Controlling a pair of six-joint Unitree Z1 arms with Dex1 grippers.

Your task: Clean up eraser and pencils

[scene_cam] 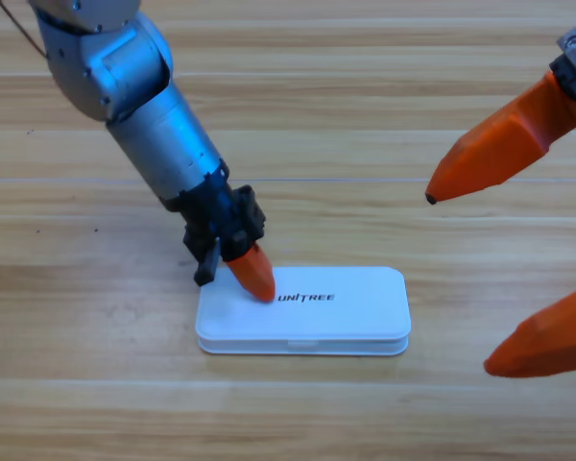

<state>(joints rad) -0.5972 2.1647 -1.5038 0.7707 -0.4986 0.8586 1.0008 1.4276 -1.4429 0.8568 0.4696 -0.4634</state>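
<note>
One fixed camera looks down from above on the wooden table (365,413), fairly near.

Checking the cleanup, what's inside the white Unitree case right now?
Cannot tell: the Unitree case is closed, its lid hiding the inside. The left end effector presses on the lid's left end.

The white case (307,312) is showing the word "UNITREE" in dark capital letters on its closed lid, near the middle. No other text or number is showing anywhere.
</note>
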